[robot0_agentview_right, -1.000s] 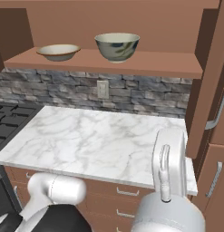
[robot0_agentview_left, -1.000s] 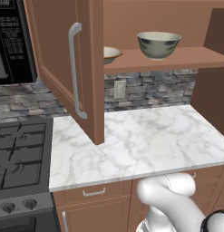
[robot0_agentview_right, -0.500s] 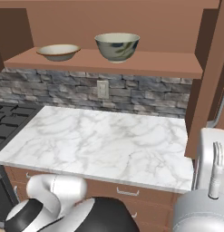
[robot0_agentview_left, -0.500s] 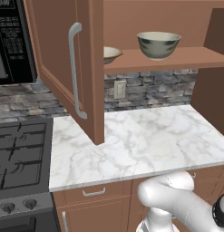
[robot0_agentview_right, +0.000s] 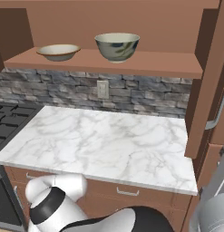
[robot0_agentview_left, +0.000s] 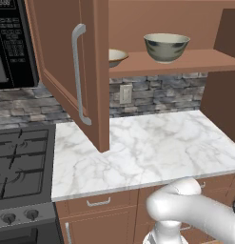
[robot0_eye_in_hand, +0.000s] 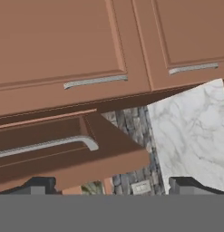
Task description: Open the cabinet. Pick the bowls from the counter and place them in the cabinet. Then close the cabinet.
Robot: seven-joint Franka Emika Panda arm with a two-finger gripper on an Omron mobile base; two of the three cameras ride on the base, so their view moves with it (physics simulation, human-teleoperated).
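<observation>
White arm [robot0_agentview_left: 190,209] low before counter [robot0_agentview_left: 152,147]

You get even, bright rendered light, soft shadow under the cabinet [robot0_agentview_left: 90,71] shelf, no glare, slight pixel softness throughout.

Kitchen: stove [robot0_agentview_left: 21,167], microwave [robot0_agentview_left: 12,45], marble counter [robot0_agentview_left: 152,147].

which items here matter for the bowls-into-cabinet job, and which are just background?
Task things:
- cabinet, doors open
- cream bowl, on the cabinet shelf
- grey-green bowl, on the same shelf
- counter
- gripper, open, holding nothing

Background:
- microwave
- gas stove
- stone backsplash
- wall outlet
- lower drawers
</observation>
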